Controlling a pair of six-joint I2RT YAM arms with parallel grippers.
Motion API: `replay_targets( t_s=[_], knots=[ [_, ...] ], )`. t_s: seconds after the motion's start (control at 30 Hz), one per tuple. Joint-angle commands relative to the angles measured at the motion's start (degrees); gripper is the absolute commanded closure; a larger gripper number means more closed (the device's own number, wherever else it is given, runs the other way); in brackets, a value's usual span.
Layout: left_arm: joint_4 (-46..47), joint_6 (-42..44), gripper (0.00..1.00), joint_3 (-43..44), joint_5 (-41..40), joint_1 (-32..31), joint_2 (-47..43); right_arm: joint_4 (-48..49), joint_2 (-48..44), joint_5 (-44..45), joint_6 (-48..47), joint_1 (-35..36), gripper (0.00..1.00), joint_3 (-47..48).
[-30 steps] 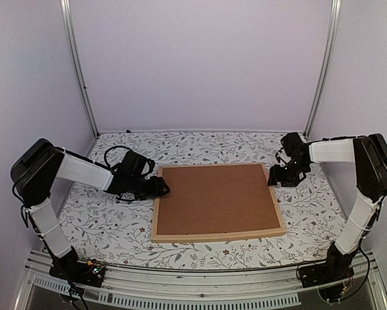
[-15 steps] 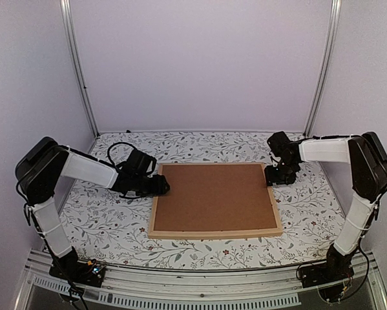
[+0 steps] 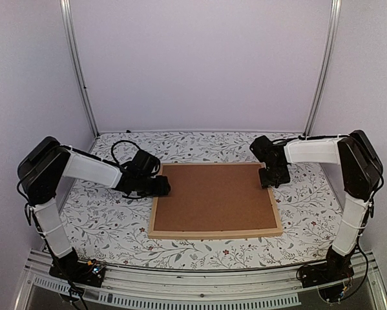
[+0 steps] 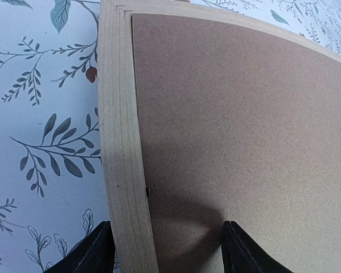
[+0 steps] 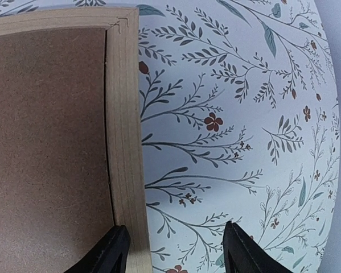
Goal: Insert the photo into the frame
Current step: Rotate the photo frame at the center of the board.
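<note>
Lying flat, back side up, long rails running left to right: the frame (image 3: pixel 212 234), made of thin pale wood strips with a stepped inner lip. Seated inside the frame and filling its opening from rail to rail: a plain brown backing board (image 3: pixel 212 197). Under the frame and spreading out on every side of it: the desk (image 3: pixel 103 219), covered in a white cloth printed with grey leaves and small red flowers. At the frame's left rail, close to its far-left corner: the left fingers (image 4: pixel 95 255), spread apart and grasping nothing, straddling the rail. One over the cloth just outside the frame, the other over the board inside it, the rail in the gap and nearer the outer one. Contact with the surfaces beneath: not to be judged from these views. At the frame's right rail, close to its far-right corner: the right fingers (image 5: pixel 114 251), likewise parted and holding nothing. One at the seam between rail and board, the other well outside the frame over the cloth, the rail itself just beside the inner one. Touching the rail or merely hovering over it: cannot tell. From above, both arms bent inward toward the frame's far half, the left wrist just outside the left rail, the right wrist over the far-right corner.
</note>
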Motion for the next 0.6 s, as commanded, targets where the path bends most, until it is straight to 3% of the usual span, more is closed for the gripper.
replay_targets(
  t_s=[0.0,0.23,0.57],
  knots=[
    [-0.2,2.3,0.35,1.3,7.6,-6.4,2.9,3.9,7.5,-16.2,2.7,8.0,0.39,-0.8],
    [-2.5,2.7,0.34,0.6,4.3,-6.7,1.0,2.4,6.1,-15.0,1.9,8.5,0.35,-0.2],
    [-4.4,5.2,0.33,1.0,-0.8,-5.9,-4.6,2.7,-5.5,-19.9,-1.6,2.4,0.27,-0.6]
  ],
)
